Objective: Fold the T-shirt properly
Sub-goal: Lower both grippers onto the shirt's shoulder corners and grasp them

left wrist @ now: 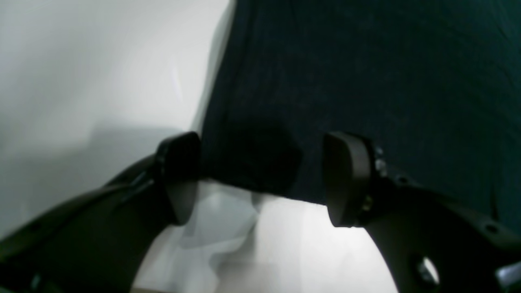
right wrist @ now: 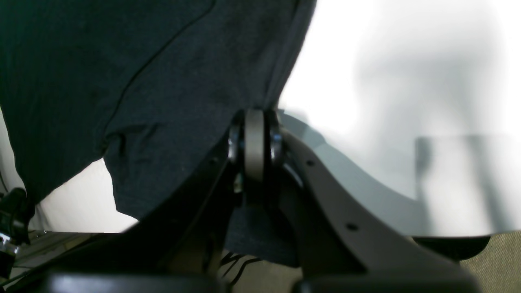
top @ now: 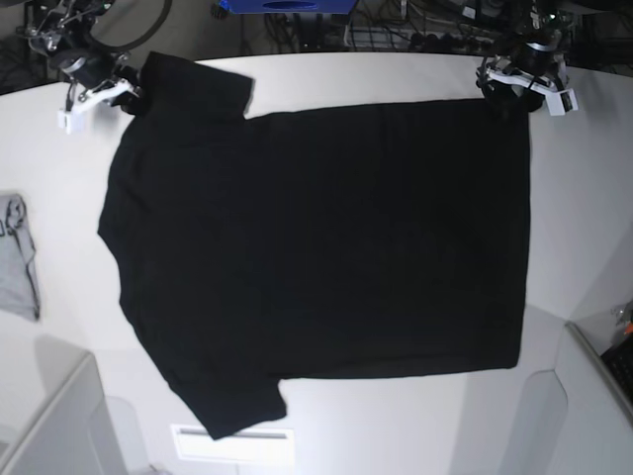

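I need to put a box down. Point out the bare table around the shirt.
The T-shirt covers the middle of the table. Bare patches: the strip between its collar side and the grey garment, and the strip beyond its hem. Crowded: both far corners, at the right gripper and left gripper.

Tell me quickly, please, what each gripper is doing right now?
Left gripper: open, straddling the T-shirt corner.
Right gripper: shut on the T-shirt.

The base view looks straight down from high above the white table (top: 415, 74); both wrist views sit close, sharing the large black cotton T-shirt (top: 316, 247).
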Controlling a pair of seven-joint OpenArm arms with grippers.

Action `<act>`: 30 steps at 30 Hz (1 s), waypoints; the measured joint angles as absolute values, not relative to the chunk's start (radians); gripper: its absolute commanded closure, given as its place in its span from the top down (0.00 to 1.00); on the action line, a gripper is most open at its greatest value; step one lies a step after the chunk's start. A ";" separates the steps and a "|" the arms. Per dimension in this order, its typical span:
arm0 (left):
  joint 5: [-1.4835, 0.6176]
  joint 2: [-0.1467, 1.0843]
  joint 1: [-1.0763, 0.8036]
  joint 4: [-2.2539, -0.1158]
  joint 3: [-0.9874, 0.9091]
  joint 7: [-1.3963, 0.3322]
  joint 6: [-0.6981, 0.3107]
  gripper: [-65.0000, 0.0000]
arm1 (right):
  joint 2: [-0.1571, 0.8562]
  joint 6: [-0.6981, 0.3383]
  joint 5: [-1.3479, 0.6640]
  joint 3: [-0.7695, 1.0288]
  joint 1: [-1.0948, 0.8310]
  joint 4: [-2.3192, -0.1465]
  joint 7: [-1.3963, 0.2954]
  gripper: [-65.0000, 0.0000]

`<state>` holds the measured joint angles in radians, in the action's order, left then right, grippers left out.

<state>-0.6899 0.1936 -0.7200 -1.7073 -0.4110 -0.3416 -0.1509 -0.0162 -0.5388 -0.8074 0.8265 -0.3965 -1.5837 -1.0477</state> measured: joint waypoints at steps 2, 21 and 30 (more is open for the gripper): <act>-0.690 0.194 -0.720 -1.707 -0.411 -0.343 -0.151 0.68 | -0.017 -0.539 -0.808 0.826 -0.397 -1.584 -1.047 0.00; -0.708 0.200 -0.691 -1.663 -0.405 -0.350 -0.160 0.00 | -0.017 -0.539 -0.809 0.827 -0.412 -1.590 -1.041 0.00; -0.693 0.219 -0.746 -1.699 -0.409 -0.376 -0.157 0.00 | -0.017 -0.570 -0.808 0.825 -0.459 -1.617 -1.039 0.00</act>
